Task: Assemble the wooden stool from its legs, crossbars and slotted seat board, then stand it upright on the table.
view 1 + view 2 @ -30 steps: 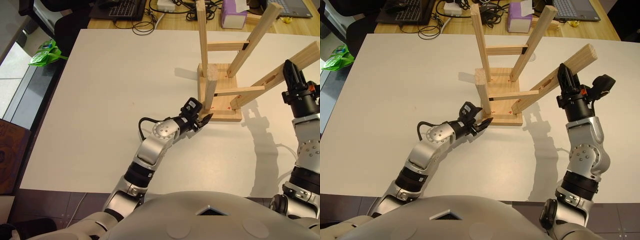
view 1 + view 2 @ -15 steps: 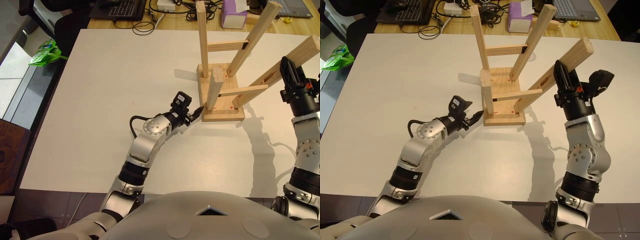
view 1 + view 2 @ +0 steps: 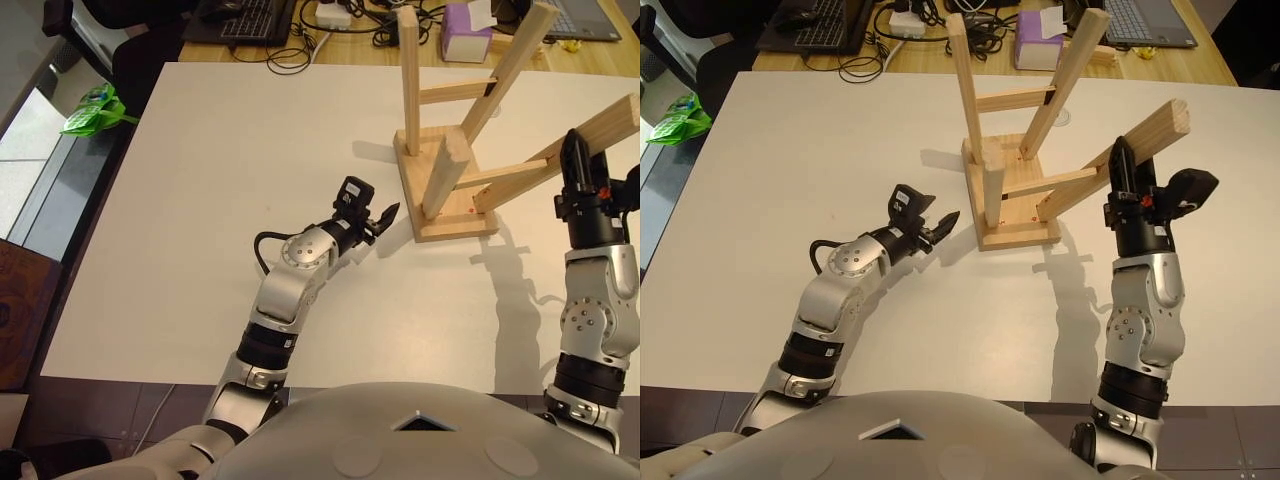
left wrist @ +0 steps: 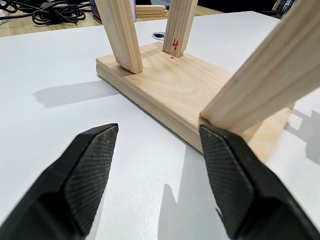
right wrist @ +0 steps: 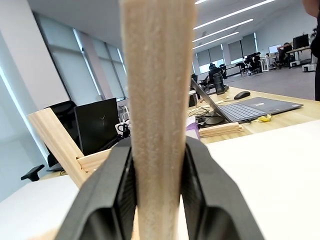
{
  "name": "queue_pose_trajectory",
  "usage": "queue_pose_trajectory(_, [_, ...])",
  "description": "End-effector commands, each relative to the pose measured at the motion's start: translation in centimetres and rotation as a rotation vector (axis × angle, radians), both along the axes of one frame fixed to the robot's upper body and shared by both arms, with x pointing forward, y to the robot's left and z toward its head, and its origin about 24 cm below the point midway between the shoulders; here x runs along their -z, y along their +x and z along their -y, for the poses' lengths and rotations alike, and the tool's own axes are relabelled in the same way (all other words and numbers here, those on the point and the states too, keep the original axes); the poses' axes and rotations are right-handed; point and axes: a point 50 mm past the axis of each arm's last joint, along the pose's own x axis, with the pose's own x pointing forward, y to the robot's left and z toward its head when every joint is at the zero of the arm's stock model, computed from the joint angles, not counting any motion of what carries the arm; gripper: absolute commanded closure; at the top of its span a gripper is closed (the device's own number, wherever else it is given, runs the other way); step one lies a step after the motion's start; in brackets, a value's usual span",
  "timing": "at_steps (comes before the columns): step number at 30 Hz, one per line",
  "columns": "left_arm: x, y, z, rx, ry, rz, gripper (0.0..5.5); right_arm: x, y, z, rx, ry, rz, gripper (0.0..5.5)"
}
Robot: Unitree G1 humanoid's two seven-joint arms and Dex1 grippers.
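The wooden stool rests upside down on the white table (image 3: 230,150), its seat board (image 3: 455,215) flat on the top and its legs and crossbars pointing up. My right gripper (image 3: 575,165) is shut on the leg (image 3: 612,112) that slants out to the right; in the right wrist view that leg (image 5: 157,90) runs between the fingers (image 5: 112,200). My left gripper (image 3: 385,215) is open, low over the table just left of the seat board's near corner, not touching it. In the left wrist view the seat board (image 4: 190,90) lies beyond the spread fingers (image 4: 90,170).
A wooden desk behind the table's far edge carries a keyboard (image 3: 240,15), cables and a purple box (image 3: 468,18). A green bag (image 3: 90,105) lies off the table's left edge. The table's left half is bare.
My left gripper has drawn back to the left from the seat board's near corner. The stool has turned slightly on the table with the right gripper still on its leg.
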Motion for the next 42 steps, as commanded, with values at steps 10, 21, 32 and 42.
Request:
queue_pose_trajectory(10, [-0.3, 0.4, 0.1, -0.014, -0.006, 0.022, 2.51, -0.2, 1.0, 1.0, -0.142, -0.035, -0.095, 4.48])
queue_pose_trajectory(21, [-3.2, 1.0, -0.1, -0.012, -0.101, 0.166, 2.51, -2.5, 1.9, 0.8, -0.13, -0.143, -0.037, 4.48])
queue_pose_trajectory(32, [-5.0, 1.1, -0.6, -0.038, -0.157, 0.246, 2.51, -3.2, 1.8, 0.8, -0.169, -0.127, -0.02, 3.07])
queue_pose_trajectory(42, [-5.9, -0.3, -1.5, 0.015, -0.171, 0.282, 2.51, -7.7, 1.8, 2.3, -0.303, -0.226, 0.036, 2.39])
